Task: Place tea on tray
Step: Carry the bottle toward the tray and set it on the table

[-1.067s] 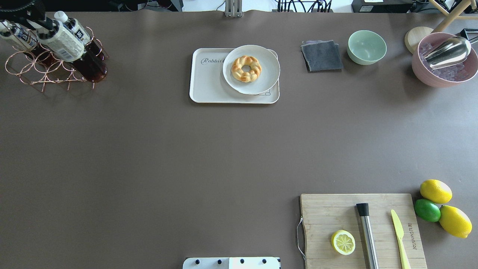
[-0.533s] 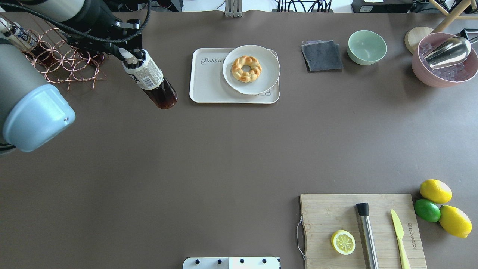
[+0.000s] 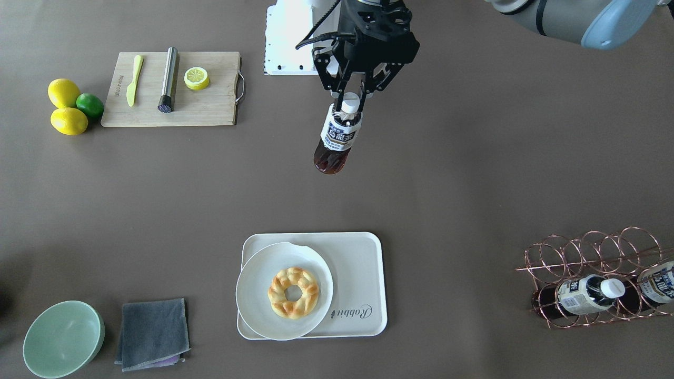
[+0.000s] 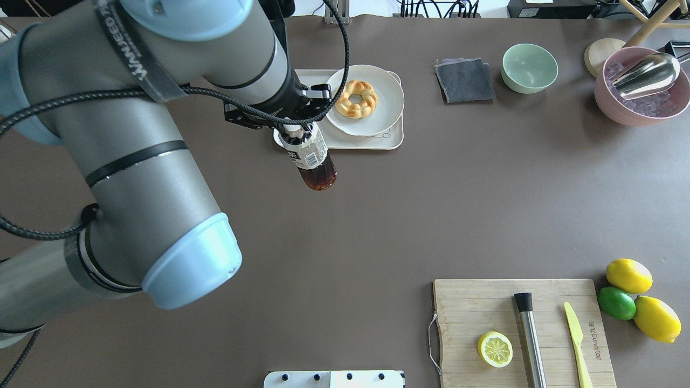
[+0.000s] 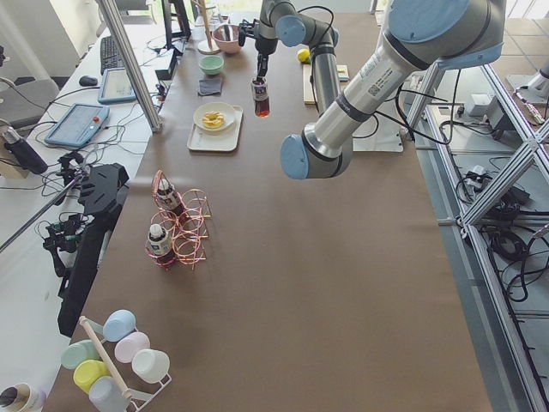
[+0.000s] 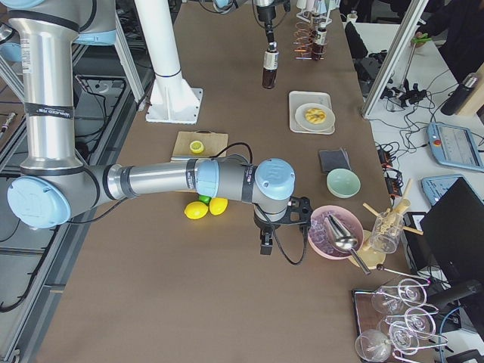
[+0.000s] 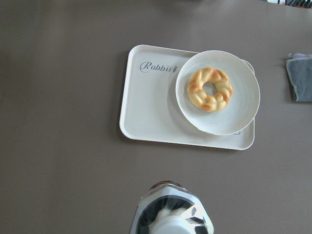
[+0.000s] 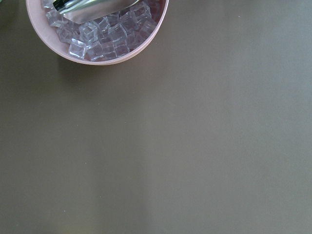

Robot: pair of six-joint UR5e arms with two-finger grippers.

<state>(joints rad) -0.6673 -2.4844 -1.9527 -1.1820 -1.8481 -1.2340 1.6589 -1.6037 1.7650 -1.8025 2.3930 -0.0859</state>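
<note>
My left gripper is shut on the white cap and neck of a tea bottle, which hangs a little tilted above the table. In the overhead view the tea bottle is at the near left corner of the cream tray, partly over its edge. The left wrist view shows the tray ahead and the bottle's top at the bottom edge. The left side of the tray is bare. My right gripper shows only in the exterior right view, beside the pink bowl; it is open and empty.
A white plate with a doughnut fills the tray's right half. A copper wire rack holds two more tea bottles. Grey cloth, green bowl, pink ice bowl, wooden board, lemons.
My left arm has carried the tea bottle from the rack at the far left rightward to the tray's near left corner. The rack is now hidden behind the arm in the overhead view.
</note>
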